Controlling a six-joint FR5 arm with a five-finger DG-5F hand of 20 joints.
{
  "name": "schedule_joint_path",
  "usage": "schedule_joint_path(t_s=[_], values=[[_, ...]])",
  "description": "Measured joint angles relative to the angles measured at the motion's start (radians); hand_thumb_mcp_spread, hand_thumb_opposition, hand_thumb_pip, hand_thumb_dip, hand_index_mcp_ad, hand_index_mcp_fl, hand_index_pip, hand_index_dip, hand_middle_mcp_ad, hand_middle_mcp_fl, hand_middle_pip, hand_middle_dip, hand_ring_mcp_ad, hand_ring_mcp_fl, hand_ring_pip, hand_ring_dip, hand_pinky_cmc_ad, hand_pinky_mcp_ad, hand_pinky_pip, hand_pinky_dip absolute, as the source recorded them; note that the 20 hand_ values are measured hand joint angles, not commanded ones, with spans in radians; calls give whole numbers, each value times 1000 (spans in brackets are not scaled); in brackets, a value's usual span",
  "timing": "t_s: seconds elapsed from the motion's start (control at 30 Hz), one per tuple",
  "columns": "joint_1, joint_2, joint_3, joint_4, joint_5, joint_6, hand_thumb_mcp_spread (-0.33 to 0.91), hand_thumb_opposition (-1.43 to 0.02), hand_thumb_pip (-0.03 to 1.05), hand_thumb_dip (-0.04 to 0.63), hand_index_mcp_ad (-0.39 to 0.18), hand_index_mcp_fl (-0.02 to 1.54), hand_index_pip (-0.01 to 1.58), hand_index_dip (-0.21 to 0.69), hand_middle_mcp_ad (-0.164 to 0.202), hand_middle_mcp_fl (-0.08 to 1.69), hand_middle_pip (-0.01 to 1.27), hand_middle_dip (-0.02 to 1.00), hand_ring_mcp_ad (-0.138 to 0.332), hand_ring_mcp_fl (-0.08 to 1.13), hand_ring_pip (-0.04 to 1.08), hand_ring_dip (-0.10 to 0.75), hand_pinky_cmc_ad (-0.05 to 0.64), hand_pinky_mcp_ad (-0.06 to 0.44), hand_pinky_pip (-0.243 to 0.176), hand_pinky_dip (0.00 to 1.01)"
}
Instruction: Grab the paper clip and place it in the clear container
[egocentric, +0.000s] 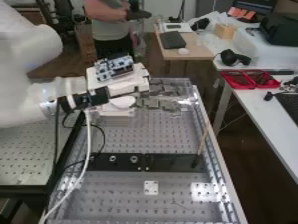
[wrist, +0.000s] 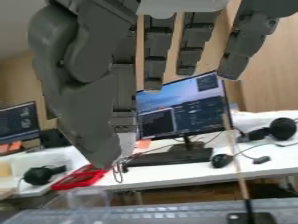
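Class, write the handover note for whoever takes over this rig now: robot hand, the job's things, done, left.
Robot hand: above the bench's far part; grip unclear.
Paper clip: possibly the thin dark loop by the hand; uncertain.
Clear container: seemingly on the bench.
Done: no placement confirmed.
Left: check the grip, then put the clip in the container.

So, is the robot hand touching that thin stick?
Apart. The wrist view shows a plain gap between the robot hand and the stick; the high view shows one too.
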Motion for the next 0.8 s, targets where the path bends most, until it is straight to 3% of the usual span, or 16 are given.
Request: schedule_joint_path(t_s=[0.17,0.4,0.67,0.8], values=[[105,37,-26,-25,42,19,482,-993,522,281,-138,874,1119,75,-12,326,120,202,63,161,108,117,326,281,84,195],[239,35,-12,-71,132,14,482,-995,522,281,-138,888,1101,84,-9,326,119,202,65,161,108,117,326,281,84,195],[400,-54,90,-135,334,-20,482,-998,522,281,-141,885,1087,99,-3,326,119,202,63,161,108,117,326,281,79,195],[439,-102,135,-158,412,-37,480,-998,522,281,-141,885,1087,99,-3,328,119,202,66,159,108,117,328,279,84,195]])
